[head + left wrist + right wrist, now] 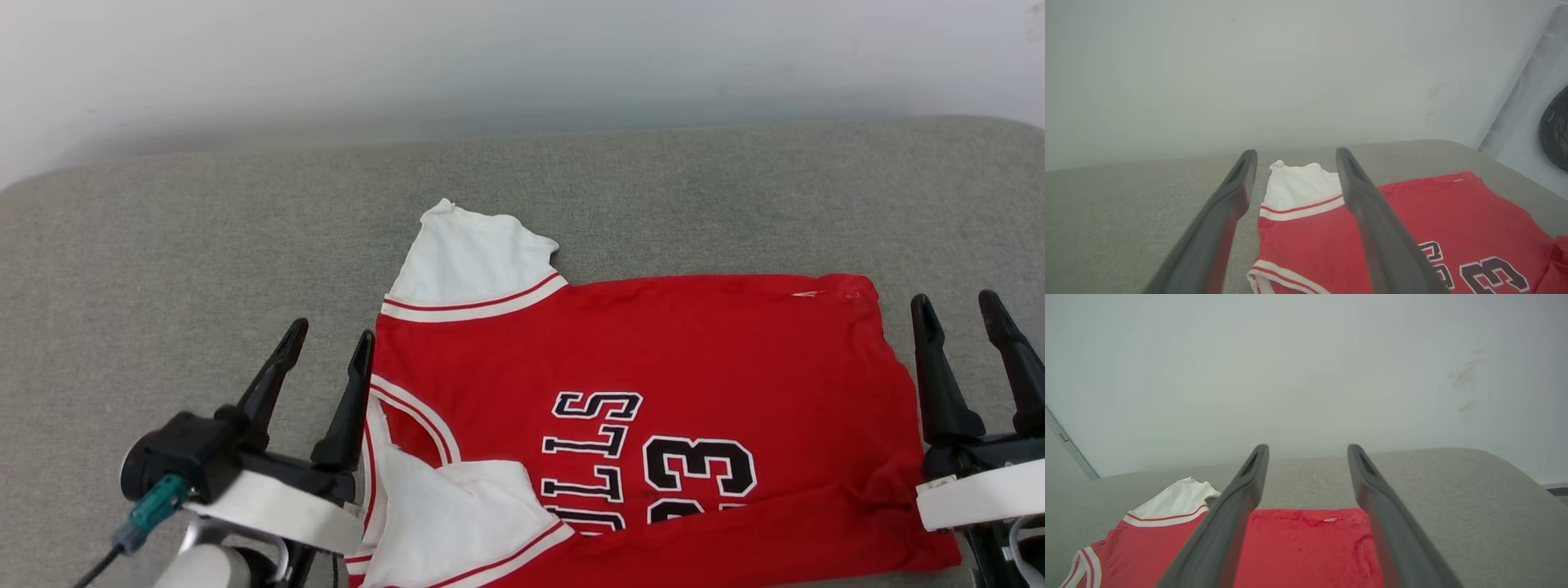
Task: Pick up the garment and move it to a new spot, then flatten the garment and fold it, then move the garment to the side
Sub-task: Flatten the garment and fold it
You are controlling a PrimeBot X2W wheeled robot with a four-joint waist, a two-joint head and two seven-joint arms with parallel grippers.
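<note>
- Grey woven cloth covers the tabletop (pixel 163 245), which fills the head view from the bottom edge up to a pale wall.
- Nearest, at the lower left, the left gripper (pixel 334 328) sits on its white wrist with a teal plug (pixel 157 502) and a dark cable at its side. Its fingers are spread apart and grasp nothing. The inner finger stands just beside the collar end of the garment; I cannot tell whether it touches the cloth.
- At the lower right, the right gripper (pixel 954 296) also has its fingers parted and empty, just off the hem end of the garment.
- Between the two lies the garment (pixel 653 359), flat on the tabletop, collar end toward the robot's left and hem toward its right.
- The near white sleeve (pixel 457 506) is turned in over the red body, beside the striped collar trim (pixel 412 416).
- The black, white-edged "23" (pixel 698 469) and the lettering (pixel 588 449) read sideways; a strip of red cloth along the near edge covers their lower part.
- Further off, the other white sleeve (pixel 469 261) sticks out past the red body toward the wall, its red-and-white band at the shoulder.
- The left wrist view shows the left gripper (pixel 1296 151) open, that far sleeve (pixel 1300 185) showing between its fingers.
- The right wrist view shows the right gripper (pixel 1307 446) open over the hem corner of the garment (pixel 1306 547).
- Beyond the rounded far edge of the tabletop stands the wall (pixel 522 65).
</note>
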